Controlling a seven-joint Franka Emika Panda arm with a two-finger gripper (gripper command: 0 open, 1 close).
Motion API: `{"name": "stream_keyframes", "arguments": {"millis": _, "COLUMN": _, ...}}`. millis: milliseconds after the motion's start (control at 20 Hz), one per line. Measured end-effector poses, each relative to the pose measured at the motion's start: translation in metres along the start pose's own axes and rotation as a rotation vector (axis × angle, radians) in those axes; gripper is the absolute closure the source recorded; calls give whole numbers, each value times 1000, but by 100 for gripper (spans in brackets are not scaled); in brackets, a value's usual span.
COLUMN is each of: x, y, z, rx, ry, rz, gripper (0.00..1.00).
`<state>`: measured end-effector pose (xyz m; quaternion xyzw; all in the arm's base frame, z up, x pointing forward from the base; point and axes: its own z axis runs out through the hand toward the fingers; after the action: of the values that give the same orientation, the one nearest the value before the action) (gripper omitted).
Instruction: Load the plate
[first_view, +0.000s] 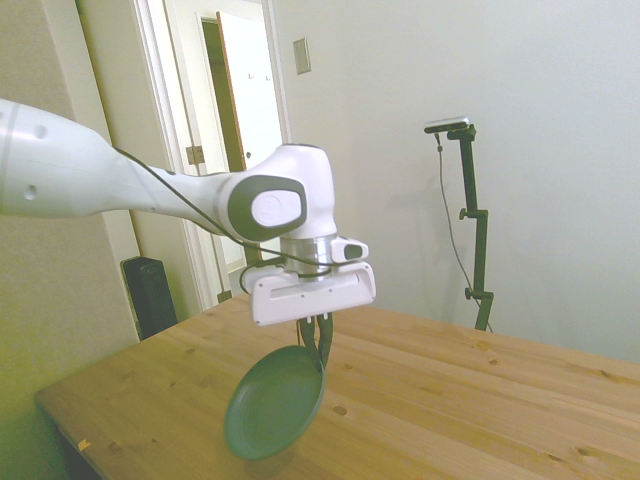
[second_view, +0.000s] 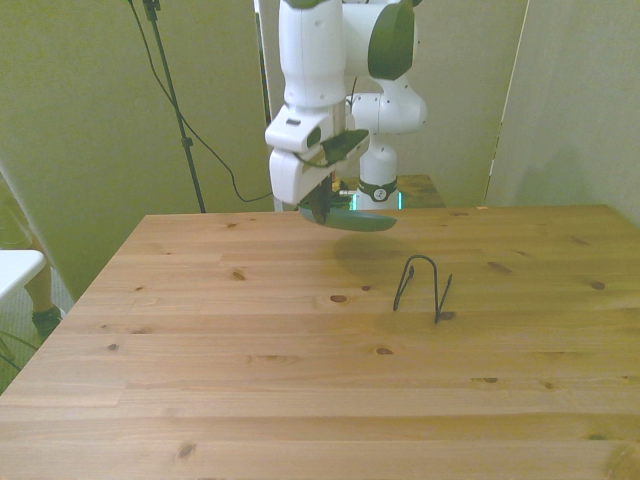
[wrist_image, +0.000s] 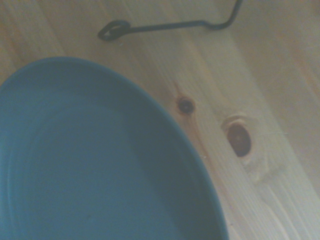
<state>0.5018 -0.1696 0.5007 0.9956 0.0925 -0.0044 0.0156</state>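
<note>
plate (first_view: 275, 415): dull green, round, shallow, up in the air and clear of the table, hanging tilted from its top rim. In the side view you see right into its face. In the front view (second_view: 365, 222) it's nearly edge-on, just a thin green sliver under the gripper, with a soft shadow on the wood below it. The wrist view (wrist_image: 95, 165) is mostly filled with its blue-green inside, kinda blurry.

gripper (first_view: 318, 343): pointing straight down, jaws pinched closed on the plate's upper rim. In the front view (second_view: 322, 208) the dark fingers sit right at the plate's edge toward the front view's left.

arm (first_view: 120, 180): white, comes in from the left of the side view, wrist bent down over the table, a black cable looped along it.

wire stand (second_view: 422, 288): thin black bent wire standing upright on the table, lower than the plate, nearer the camera and toward the front view's right, well apart from it. A piece of it (wrist_image: 165, 25) shows in the wrist view past the plate's rim.

table (second_view: 250, 380): light wood planks with dark knots; two knots show close up in the wrist view beside the plate's rim.
</note>
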Motion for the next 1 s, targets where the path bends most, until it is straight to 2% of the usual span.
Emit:
{"name": "stream_keyframes", "arguments": {"millis": 150, "x": -14, "y": -17, "z": -32, "rx": -33, "ry": 97, "rz": 58, "gripper": 100}}
{"name": "stream_keyframes", "arguments": {"millis": 300, "x": -8, "y": -36, "z": -50, "rx": -73, "ry": 223, "rz": 146, "gripper": 100}}
{"name": "stream_keyframes", "arguments": {"millis": 650, "x": 21, "y": -50, "z": -51, "rx": -131, "ry": 335, "rz": 234, "gripper": 100}}
{"name": "stream_keyframes", "arguments": {"millis": 1000, "x": 29, "y": -79, "z": -52, "rx": -204, "ry": 467, "rz": 242, "gripper": 100}}
